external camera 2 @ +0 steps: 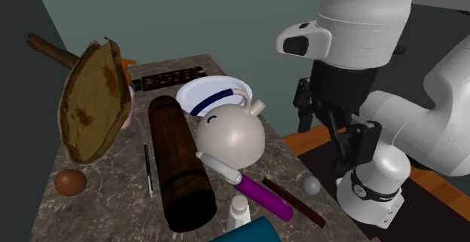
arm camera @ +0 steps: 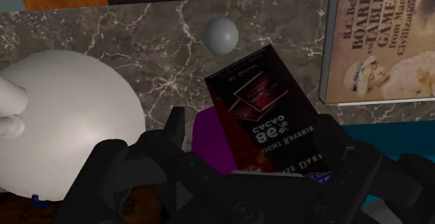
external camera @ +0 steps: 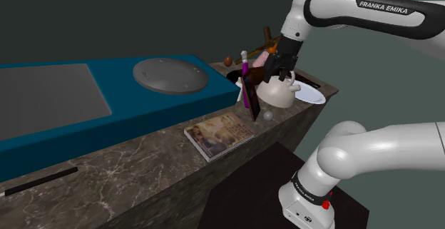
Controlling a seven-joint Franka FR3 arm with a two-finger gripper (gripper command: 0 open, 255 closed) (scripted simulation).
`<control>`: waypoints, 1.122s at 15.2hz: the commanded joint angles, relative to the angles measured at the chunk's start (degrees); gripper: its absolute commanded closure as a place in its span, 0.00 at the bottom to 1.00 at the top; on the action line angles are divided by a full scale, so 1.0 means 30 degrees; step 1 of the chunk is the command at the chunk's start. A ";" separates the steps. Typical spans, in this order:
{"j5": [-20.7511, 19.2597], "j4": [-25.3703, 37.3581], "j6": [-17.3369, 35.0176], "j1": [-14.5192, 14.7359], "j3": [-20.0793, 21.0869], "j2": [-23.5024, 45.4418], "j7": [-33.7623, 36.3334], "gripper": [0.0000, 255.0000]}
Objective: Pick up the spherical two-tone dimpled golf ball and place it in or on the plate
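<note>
Tool (arm camera: 254, 140) is seen spread open over the chocolate bar (arm camera: 265, 111), nothing pinched; grey golf ball (arm camera: 222, 35) is found on marble worktop (arm camera: 139, 31) nr its edge, btwn teapot (arm camera: 70, 118) & book (arm camera: 380, 45), apart from plate (external camera: 311, 95).

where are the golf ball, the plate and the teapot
golf ball (arm camera: 222, 35), wrist view, middle of the grey ball
plate (external camera: 312, 94), shoulder view, bare white inside
teapot (external camera 2: 230, 136), second exterior view, rounded body
</note>
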 commanded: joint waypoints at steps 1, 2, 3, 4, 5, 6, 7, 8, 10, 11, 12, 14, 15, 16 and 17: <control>0.0000 0.0000 0.0000 0.0000 0.0000 0.0000 0.0000 0.00; -0.0044 -0.0575 0.0295 -0.0346 0.0345 0.0012 0.1000 0.00; -0.0068 -0.1134 0.0581 -0.0702 0.0698 0.0041 0.1993 0.00; -0.0085 -0.1678 0.0859 -0.1039 0.1042 0.0086 0.2995 0.00; -0.0085 -0.2207 0.1130 -0.1380 0.1392 0.0147 0.3993 0.00; -0.0075 -0.2723 0.1396 -0.1709 0.1736 0.0225 0.4996 0.00; -0.0053 -0.3226 0.1659 -0.2031 0.2078 0.0320 0.6001 0.00; -0.0019 -0.3716 0.1919 -0.2343 0.2414 0.0433 0.7010 0.00; 0.0074 -0.4537 0.2368 -0.2877 0.2997 0.0670 0.8758 0.00; 0.0075 -0.4798 0.2620 -0.2882 0.2999 0.0660 0.8756 0.00; 0.0074 -0.5057 0.2875 -0.2882 0.2998 0.0656 0.8755 0.00; 0.0070 -0.5567 0.3393 -0.2885 0.2996 0.0664 0.8756 0.00; 0.0068 -0.5818 0.3656 -0.2888 0.2995 0.0676 0.8757 0.00; 0.0065 -0.6066 0.3922 -0.2890 0.2994 0.0694 0.8758 0.00; 0.0063 -0.6311 0.4192 -0.2894 0.2994 0.0719 0.8759 0.00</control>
